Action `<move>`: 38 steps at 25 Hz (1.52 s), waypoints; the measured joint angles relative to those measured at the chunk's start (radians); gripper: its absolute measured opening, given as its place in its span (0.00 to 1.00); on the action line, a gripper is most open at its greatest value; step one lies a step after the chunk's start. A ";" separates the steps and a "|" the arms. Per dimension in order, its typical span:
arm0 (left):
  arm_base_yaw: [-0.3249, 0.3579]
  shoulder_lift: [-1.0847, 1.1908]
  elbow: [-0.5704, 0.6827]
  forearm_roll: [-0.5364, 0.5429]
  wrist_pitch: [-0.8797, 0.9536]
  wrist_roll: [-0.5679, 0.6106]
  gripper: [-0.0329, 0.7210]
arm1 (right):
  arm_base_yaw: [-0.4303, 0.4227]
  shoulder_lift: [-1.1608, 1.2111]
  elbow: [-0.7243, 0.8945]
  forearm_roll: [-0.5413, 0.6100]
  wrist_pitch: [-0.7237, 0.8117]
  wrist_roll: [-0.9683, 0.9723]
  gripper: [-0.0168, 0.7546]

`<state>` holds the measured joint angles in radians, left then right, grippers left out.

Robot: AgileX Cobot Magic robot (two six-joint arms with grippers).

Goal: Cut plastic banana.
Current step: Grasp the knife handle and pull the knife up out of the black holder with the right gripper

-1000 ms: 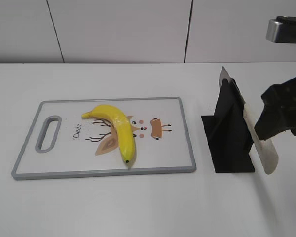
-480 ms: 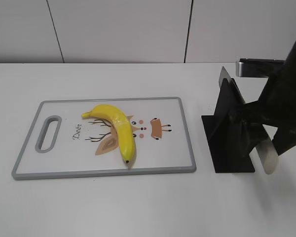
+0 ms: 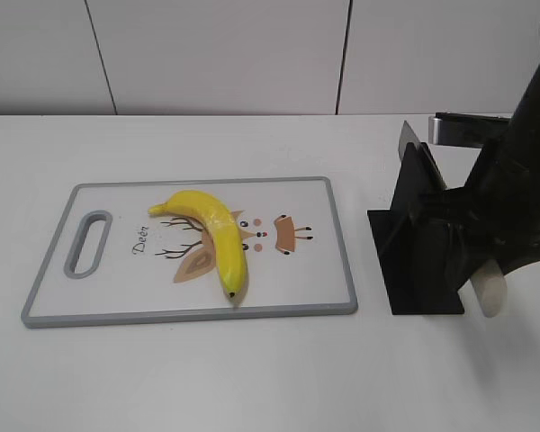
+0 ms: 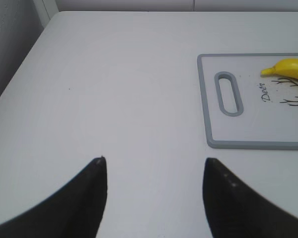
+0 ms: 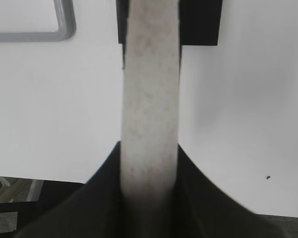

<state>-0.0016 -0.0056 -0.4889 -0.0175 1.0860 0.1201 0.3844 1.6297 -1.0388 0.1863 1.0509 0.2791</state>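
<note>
The plastic banana (image 3: 211, 236) lies bright yellow and curved on the grey-rimmed cutting board (image 3: 189, 312), dark tip toward the front edge. Its stem end also shows in the left wrist view (image 4: 288, 67). A knife with a cream handle (image 3: 488, 292) sits in a black stand (image 3: 414, 261) to the right of the board. My right gripper (image 5: 149, 148) is shut on the knife handle (image 5: 150, 89), which runs straight between the jaws toward the stand. My left gripper (image 4: 153, 161) is open and empty above bare table, left of the board (image 4: 208, 99). It is out of the exterior view.
The knife blade's tip (image 3: 412, 137) sticks up above the stand. My right arm (image 3: 513, 180) covers the stand's right side. The board's corner (image 5: 64, 29) lies left of the stand (image 5: 198, 22). White table lies in front of the board, with a wall behind.
My right arm has swung in from the right over the stand and lowered along the knife handle, so less of the handle shows. The banana, board and stand have not moved.
</note>
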 joint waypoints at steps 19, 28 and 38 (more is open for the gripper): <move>0.000 0.000 0.000 0.000 0.000 -0.001 0.80 | 0.000 -0.202 -0.016 0.014 0.064 0.008 0.24; 0.000 0.000 0.000 0.000 0.000 -0.001 0.80 | 0.000 -0.299 -0.027 0.019 0.066 -0.004 0.24; -0.021 0.052 -0.007 -0.014 -0.006 0.051 0.80 | 0.000 -0.253 -0.200 -0.001 0.075 -0.298 0.24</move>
<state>-0.0224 0.0463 -0.4955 -0.0319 1.0795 0.1707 0.3844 1.3771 -1.2383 0.1851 1.1261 -0.0188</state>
